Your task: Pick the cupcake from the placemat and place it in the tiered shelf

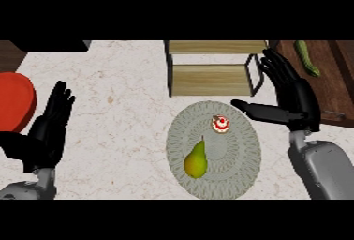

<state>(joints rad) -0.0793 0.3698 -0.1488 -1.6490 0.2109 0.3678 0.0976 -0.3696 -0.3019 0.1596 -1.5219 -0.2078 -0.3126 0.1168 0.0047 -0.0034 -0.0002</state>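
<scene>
A small cupcake (pixel 220 124) with white frosting and red topping sits on the upper part of a round grey placemat (pixel 239 176). A wooden tiered shelf (pixel 210 78) with a dark frame stands just behind the placemat. My right hand (pixel 296 96) is open to the right of the cupcake, fingers pointing up beside the shelf and thumb stretched toward the cupcake without touching it. My left hand (pixel 47 126) rests open at the left, fingers up, holding nothing.
A yellow-green pear (pixel 196 160) lies on the placemat below the cupcake. A red rounded object (pixel 14 101) sits at the left edge. A green cucumber-like vegetable (pixel 307 58) lies on the dark wooden surface (pixel 339 84) at the right.
</scene>
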